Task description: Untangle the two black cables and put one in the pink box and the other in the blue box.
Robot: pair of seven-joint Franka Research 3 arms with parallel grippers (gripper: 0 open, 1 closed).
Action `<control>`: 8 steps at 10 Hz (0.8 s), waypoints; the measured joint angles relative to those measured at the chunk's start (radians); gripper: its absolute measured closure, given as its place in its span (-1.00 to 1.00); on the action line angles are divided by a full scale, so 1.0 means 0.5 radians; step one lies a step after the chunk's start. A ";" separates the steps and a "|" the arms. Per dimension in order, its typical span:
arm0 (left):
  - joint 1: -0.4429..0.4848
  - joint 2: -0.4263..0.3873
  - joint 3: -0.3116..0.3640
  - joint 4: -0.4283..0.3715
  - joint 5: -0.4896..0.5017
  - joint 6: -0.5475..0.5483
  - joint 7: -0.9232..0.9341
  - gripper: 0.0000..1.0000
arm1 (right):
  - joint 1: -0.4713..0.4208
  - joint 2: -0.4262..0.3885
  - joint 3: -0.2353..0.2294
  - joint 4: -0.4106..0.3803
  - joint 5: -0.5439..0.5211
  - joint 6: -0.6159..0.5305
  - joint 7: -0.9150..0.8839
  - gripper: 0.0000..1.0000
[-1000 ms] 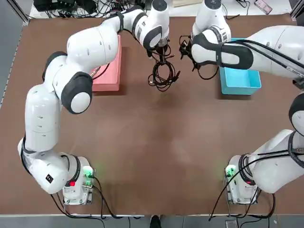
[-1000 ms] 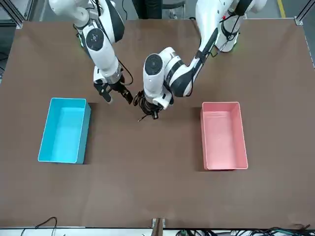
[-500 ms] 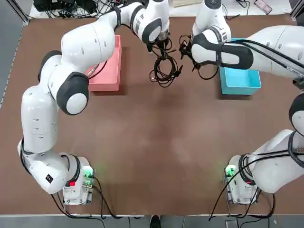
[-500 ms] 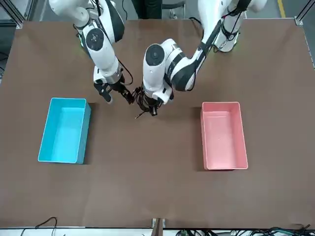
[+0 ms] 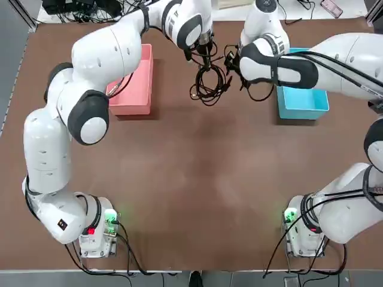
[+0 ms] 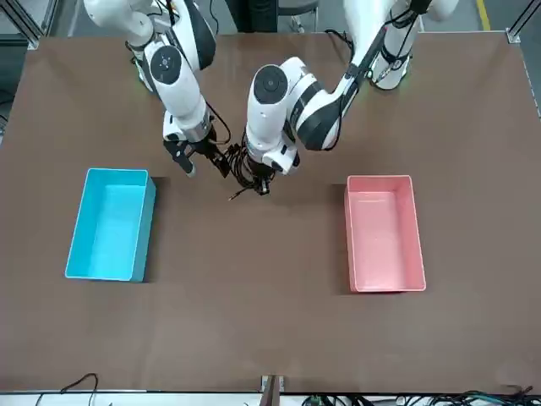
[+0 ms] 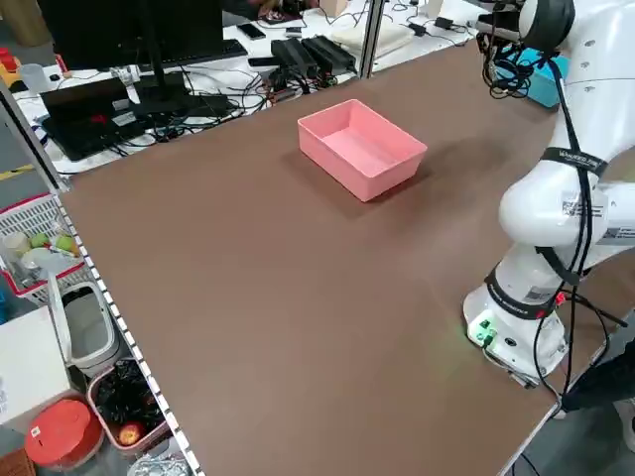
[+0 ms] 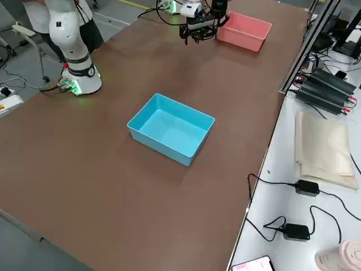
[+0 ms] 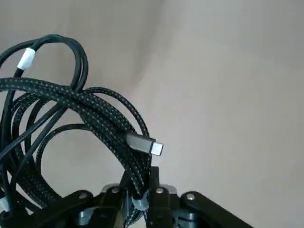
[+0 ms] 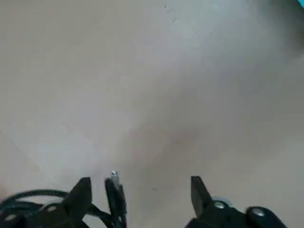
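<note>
Black cables (image 9: 102, 118), looped, pinched between left gripper's (image 9: 140, 190) fingers; beside them, right gripper (image 10: 145, 202), spread open.

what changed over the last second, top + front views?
The left gripper, shut on the looped black cable bundle, moved up, lifting the bundle higher above the table. The right gripper shifted only slightly. It is open now, a bit of cable between its fingers; nothing visibly let go. Unchanged: pink box and blue box, both in place.
</note>
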 joint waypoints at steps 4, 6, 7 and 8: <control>0.013 0.000 -0.007 0.008 -0.004 0.000 0.002 0.67 | 0.057 0.013 0.007 -0.001 0.000 -0.029 0.033 -0.19; 0.013 0.000 -0.009 0.010 -0.004 -0.001 0.002 0.67 | 0.062 0.015 0.008 -0.001 0.000 -0.051 0.033 0.29; 0.013 0.000 -0.010 0.010 -0.005 -0.001 0.002 0.67 | 0.065 0.015 0.009 -0.001 0.000 -0.066 0.033 0.62; 0.013 0.000 -0.010 0.010 -0.005 -0.005 0.002 0.67 | 0.067 0.015 0.010 0.000 0.000 -0.076 0.032 0.77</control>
